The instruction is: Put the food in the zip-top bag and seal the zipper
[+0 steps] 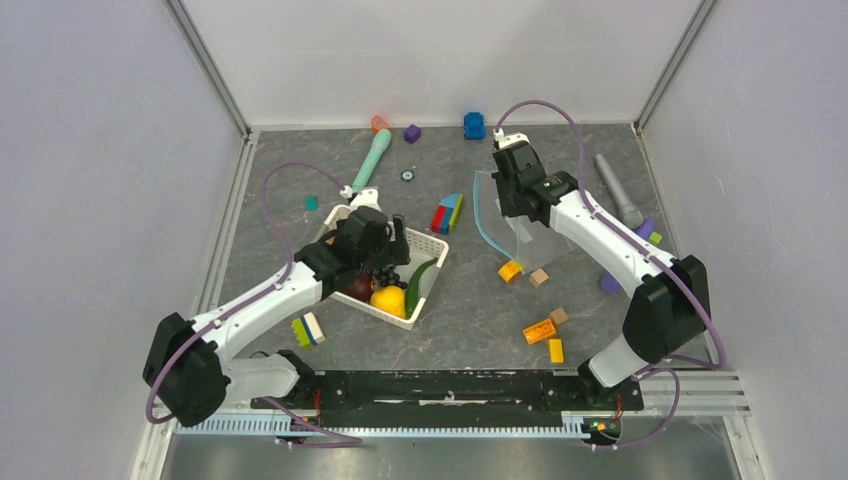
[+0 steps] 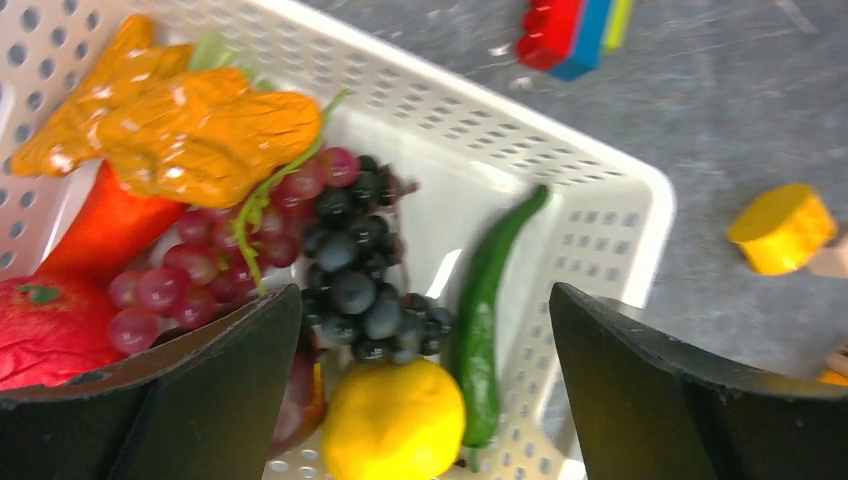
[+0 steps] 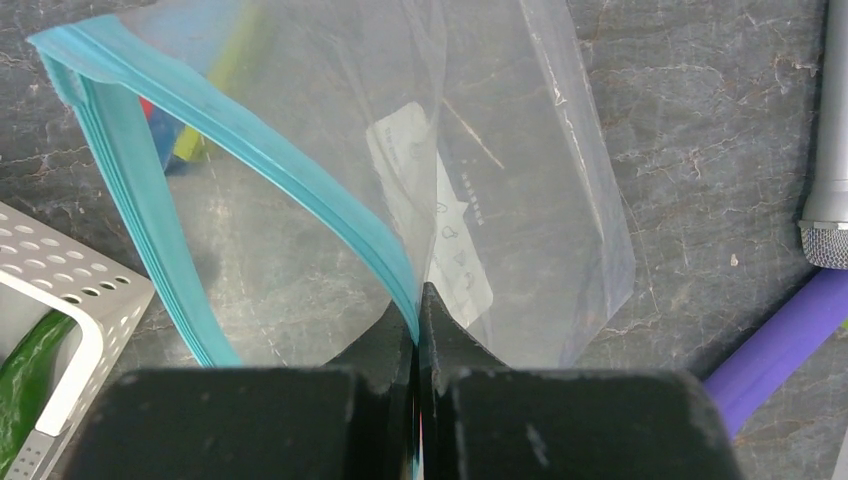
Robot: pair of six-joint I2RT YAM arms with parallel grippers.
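Surface: dark grey stone-patterned table [image 1: 470,310] is lying between pale walls, with small coloured blocks scattered across it.
Left pincer: the left gripper [image 2: 422,300] is hovering over the white perforated plastic basket [image 2: 600,210], jaws standing wide apart and gripping nothing.
Food: it is sitting in the basket, with a bunch of dark purple plastic grapes [image 2: 355,270] beside a bunch of red grapes [image 2: 190,280], a long green pod [image 2: 485,320], a round yellow fruit [image 2: 395,420], a wrinkled red fruit [image 2: 50,335] and an orange carrot [image 2: 105,225].
Right pincer: the right gripper [image 3: 420,300] is pinching the mouth edge of the clear floppy plastic zip-top bag [image 3: 520,170], fingers pressed flat together.
Zipper: the light-blue closure strip [image 3: 250,140] is gaping open in a loop, its two sides apart.
Bag's place: the top view is showing the zip-top bag to the right of the basket, near it.
Left wrist alone: it is separating each piece of food, which the top view is blurring into a small cluster.
Right wrist alone: it is revealing the bag's white label patch [image 3: 430,200] and the basket's corner just beside the strip.
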